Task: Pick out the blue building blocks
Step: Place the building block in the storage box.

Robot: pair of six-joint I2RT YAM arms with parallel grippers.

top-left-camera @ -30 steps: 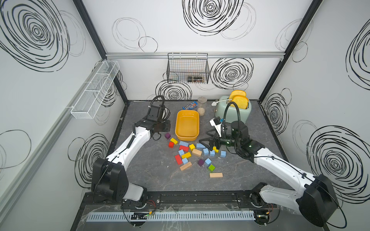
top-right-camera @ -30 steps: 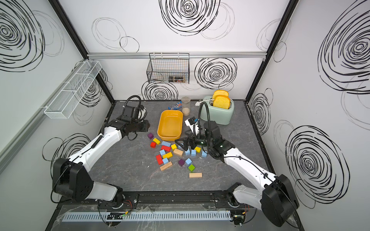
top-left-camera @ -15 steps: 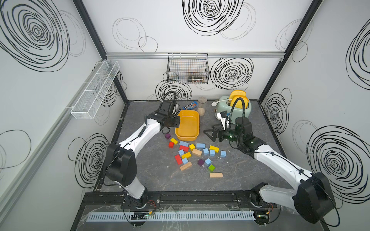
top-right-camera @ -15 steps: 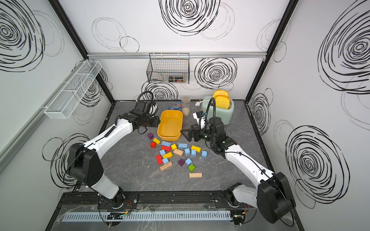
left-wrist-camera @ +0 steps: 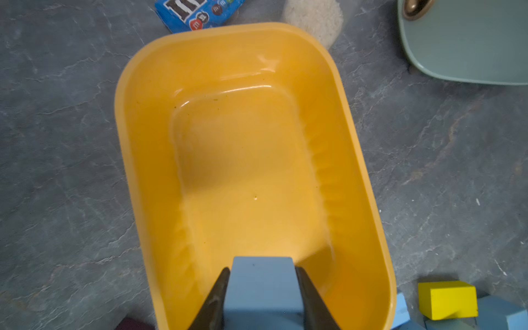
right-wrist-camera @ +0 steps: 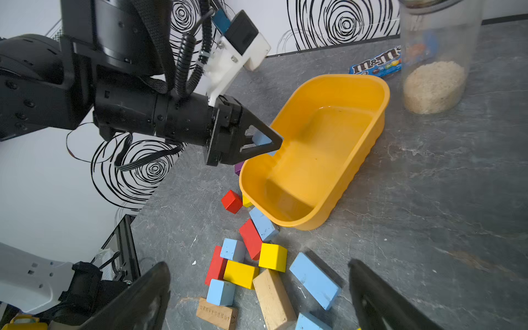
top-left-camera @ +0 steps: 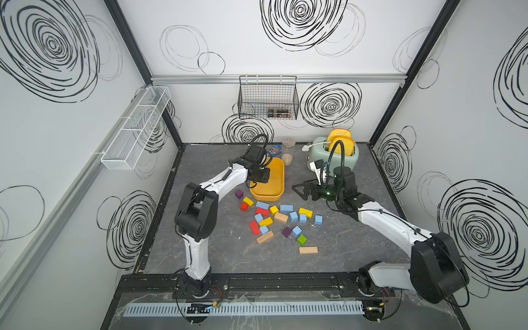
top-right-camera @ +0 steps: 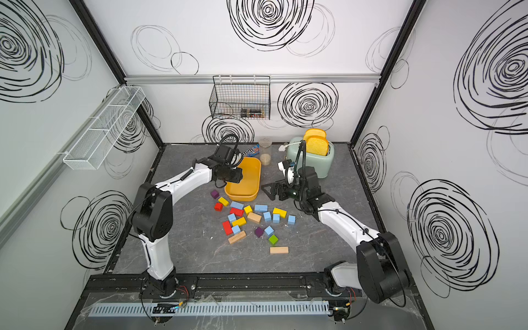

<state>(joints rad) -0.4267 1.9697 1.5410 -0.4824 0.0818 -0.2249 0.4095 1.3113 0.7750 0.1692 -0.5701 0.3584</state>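
- Blue building blocks [top-left-camera: 286,208]: matte light-blue pieces, mostly cubes with two longer bricks. About eight are lying loose on the grey table [top-left-camera: 217,251], mixed in with red, yellow, purple, green and plain-wood blocks just in front of the yellow tub [top-left-camera: 281,183].
- One more, the held blue block [left-wrist-camera: 263,288], is sitting between the fingers of the left gripper [left-wrist-camera: 262,270]. The jaws are closing tight on its two sides. It is hanging over the left part of the tub, not touching the tub floor.
- Both top views are hiding the held block behind the gripper body. The left wrist view is cutting off its lower part. A purple piece beside the tub is showing only as a sliver.
- Left arm: rising from the front rail, elbow lifted high, forearm reaching toward the back, wrist slanting down at the tub.
- Right arm: stretching low from the right front corner, right gripper [top-left-camera: 300,191] pointing toward the tub and hovering between the tub and the toaster [top-left-camera: 347,160]. Its fingers are standing wide apart, gripping nothing.
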